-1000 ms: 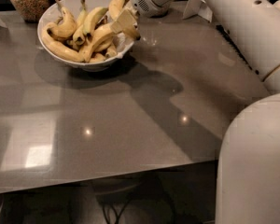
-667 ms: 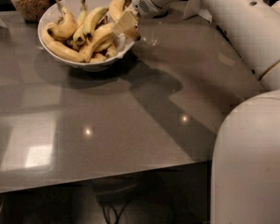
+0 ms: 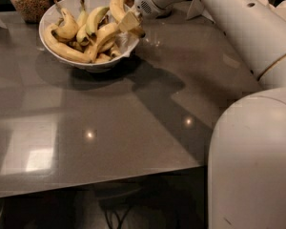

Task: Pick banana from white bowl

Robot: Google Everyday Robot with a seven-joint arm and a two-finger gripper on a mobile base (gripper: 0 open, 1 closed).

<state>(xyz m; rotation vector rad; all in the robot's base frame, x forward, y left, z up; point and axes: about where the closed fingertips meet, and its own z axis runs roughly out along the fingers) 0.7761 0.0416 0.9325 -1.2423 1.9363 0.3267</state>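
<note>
white bowl [image 3: 46,18] sits at approx 11 o'clock on the tabletop [image 3: 133,128]. target banana [image 3: 116,7] lies at 1 o'clock in the bowl, arched, stem up, above other bananas [image 3: 66,49]. gripper [image 3: 131,24] is at the bowl's 3 o'clock rim, right by it; can't tell if jaws are wide or clamped. fruit prob. light, soft, smooth-skinned: take it mid-body w/ gentle squeeze, not by the stem.

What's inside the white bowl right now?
A pile of yellow bananas fills the white bowl; the gripper sits at the arm-side rim by the big arched banana. The bowl's bottom and lower bananas are covered.
</note>
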